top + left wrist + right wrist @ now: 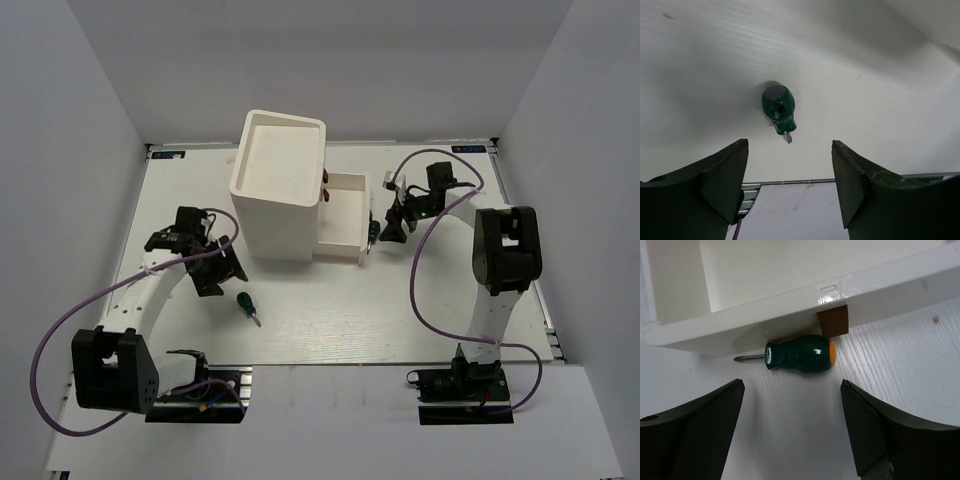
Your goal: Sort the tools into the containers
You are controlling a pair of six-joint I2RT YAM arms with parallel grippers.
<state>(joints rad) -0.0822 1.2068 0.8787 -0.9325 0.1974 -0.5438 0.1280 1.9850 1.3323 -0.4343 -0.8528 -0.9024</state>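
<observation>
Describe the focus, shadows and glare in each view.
Top external: bright, even light, with only a soft shadow beside the cabinet. Left wrist: the green screwdriver is slightly soft and ringed by a faint shadow; the left end effector is dark and out of focus. Right wrist: the orange-capped screwdriver is sharp, there is glare on the drawer front, and the right end effector is blurred.
</observation>
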